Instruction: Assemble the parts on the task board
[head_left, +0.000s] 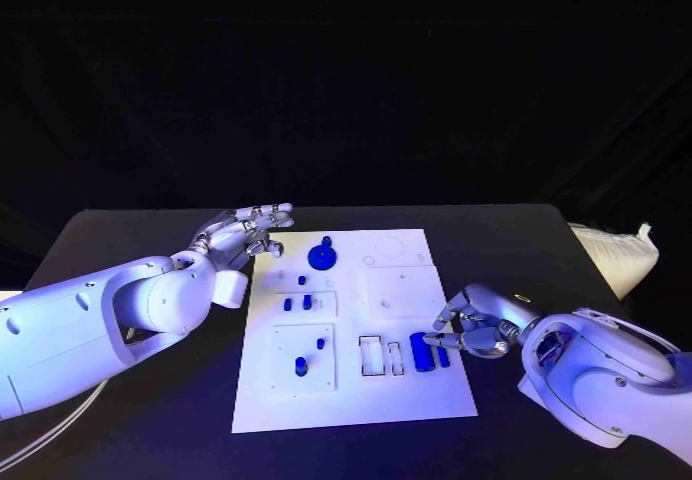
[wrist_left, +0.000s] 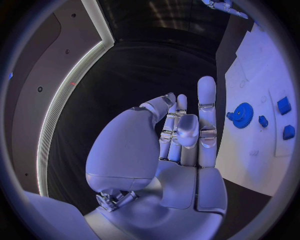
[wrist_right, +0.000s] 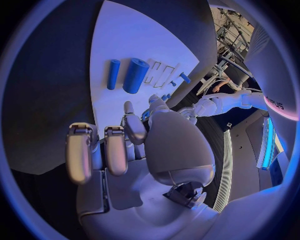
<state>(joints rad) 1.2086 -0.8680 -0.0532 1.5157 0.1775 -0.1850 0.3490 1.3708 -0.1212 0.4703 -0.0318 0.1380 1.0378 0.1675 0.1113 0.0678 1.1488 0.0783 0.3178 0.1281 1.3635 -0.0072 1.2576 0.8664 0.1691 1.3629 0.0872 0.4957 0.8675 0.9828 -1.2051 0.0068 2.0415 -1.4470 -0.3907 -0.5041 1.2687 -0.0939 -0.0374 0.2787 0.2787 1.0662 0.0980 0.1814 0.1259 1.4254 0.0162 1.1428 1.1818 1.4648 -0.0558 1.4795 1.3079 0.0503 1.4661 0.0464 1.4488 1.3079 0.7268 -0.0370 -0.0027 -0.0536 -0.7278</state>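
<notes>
A black counter under dark drapery carries the white task board at its middle, running from near the far edge toward the near edge. The left hand hovers off the board's far left corner, fingers loosely extended and apart, holding nothing. The right hand sits at the board's right edge, fingers curled in close to the two blue cylinders; whether they pinch anything I cannot tell. Counting what shows on the board: one blue gear toward the far edge, three small blue pegs in the middle left, two pegs standing in the near left block, and two cylinders, a thick cylinder and a thin cylinder, lying side by side near the right edge beside two narrow slots. The parts look like stiff, light, smooth plastic, likely to roll or slip; I would judge the thick cylinder is best taken across its round middle, and the gear by its rim
</notes>
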